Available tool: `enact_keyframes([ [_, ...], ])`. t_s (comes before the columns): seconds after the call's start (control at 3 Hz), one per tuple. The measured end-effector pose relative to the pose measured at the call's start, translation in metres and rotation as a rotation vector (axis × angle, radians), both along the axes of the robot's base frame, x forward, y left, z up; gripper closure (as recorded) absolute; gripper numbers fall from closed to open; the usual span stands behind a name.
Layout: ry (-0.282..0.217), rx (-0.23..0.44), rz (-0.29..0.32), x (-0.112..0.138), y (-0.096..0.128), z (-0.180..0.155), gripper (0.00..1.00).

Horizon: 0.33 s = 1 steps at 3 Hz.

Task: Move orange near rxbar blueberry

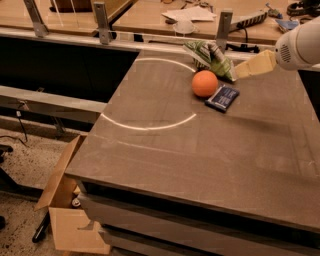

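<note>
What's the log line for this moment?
round bright orange fruit: beside flat navy-blue wrapped bar | gripper: clear of both, to their right

This looks like a robotics lab or workshop. A large dark grey-brown work table carries a pale arc marking. Behind it, light wooden benches hold loose white papers and black cables, fenced by grey metal posts. An open brown cardboard box sits on a speckled floor. A white robot arm holds its tan gripper over the table's far right side.
</note>
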<state>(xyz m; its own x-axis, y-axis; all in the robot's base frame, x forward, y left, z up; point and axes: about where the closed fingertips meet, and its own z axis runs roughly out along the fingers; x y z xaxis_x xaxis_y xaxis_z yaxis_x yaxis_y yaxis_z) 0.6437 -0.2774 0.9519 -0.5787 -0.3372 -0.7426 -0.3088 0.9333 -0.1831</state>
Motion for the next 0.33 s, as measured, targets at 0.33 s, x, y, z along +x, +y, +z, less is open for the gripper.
enact_keyframes([
  [0.33,-0.004,0.016,0.009,0.0076,0.0091,-0.0049,0.0],
])
